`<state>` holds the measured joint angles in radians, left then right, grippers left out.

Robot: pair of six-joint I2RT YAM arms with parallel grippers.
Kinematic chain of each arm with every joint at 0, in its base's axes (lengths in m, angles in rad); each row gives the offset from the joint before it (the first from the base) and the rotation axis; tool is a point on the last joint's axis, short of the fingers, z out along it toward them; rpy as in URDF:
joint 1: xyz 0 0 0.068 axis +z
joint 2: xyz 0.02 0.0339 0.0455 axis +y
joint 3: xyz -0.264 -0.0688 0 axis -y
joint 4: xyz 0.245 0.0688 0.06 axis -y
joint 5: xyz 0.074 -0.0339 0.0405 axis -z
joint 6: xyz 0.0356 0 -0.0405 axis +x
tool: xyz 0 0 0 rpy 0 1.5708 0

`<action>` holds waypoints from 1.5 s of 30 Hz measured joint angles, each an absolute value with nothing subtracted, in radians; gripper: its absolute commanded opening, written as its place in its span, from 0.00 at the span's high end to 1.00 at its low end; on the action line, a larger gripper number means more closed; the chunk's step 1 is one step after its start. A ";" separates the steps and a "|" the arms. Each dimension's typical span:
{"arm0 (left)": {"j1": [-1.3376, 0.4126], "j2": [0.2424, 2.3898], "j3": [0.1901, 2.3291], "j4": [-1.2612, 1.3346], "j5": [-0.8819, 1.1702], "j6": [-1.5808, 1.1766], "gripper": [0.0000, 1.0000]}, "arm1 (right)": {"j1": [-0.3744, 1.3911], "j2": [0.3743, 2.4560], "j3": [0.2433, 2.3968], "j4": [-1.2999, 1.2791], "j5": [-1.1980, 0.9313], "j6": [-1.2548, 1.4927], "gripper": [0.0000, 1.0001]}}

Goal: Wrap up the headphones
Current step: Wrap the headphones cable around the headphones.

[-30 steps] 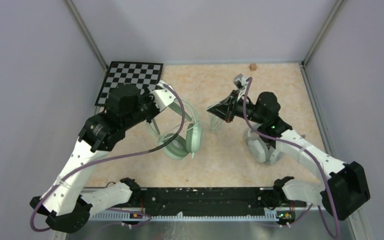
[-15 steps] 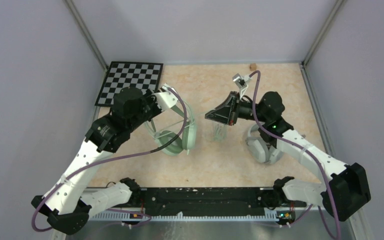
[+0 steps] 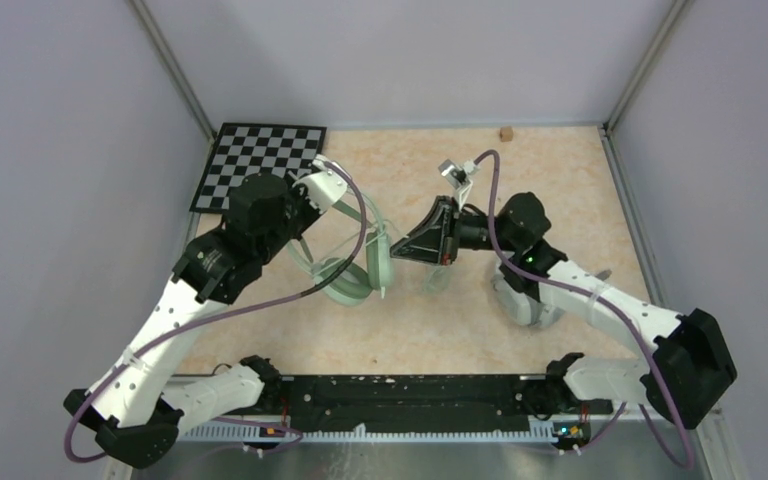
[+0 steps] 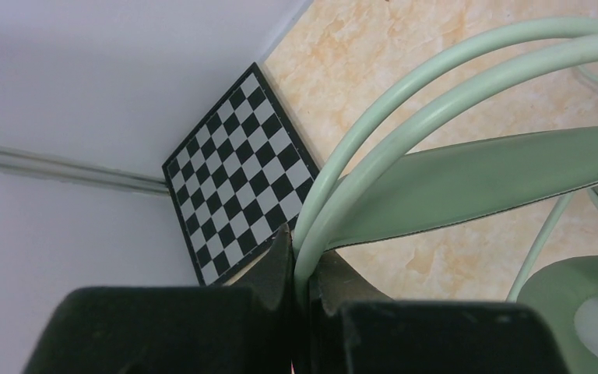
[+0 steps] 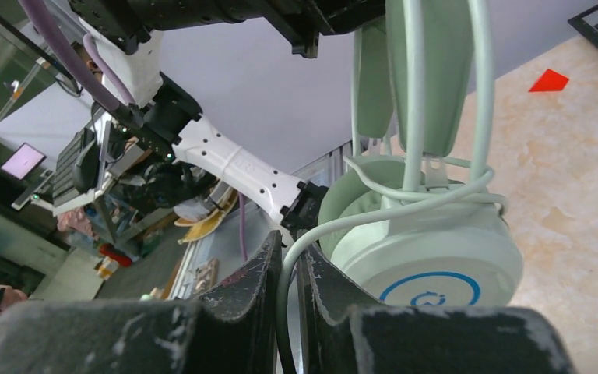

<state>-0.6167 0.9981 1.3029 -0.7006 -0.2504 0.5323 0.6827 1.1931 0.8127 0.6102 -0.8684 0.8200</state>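
The mint-green headphones hang tilted above the table at centre left. My left gripper is shut on their double-wire headband, which arcs away to the right. My right gripper reaches in from the right, its tips right by the near round cup. It is just opening on the pale-green cable, which runs between its fingers and loops across the cup's top. More of this cable droops under the right arm. The white headphones lie on the table, partly hidden by the right arm.
A checkerboard sheet lies at the back left corner. A small brown block sits by the back wall. Grey walls enclose the marbled table on three sides.
My right gripper has swung left with the cable, from mid-table up against the green headphones' cup. The left arm has shifted slightly, turning the headphones toward the right gripper.
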 measured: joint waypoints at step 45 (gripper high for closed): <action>-0.616 1.097 1.319 -0.567 -0.347 -0.319 1.00 | 1.087 1.100 0.863 0.347 -0.191 0.387 0.83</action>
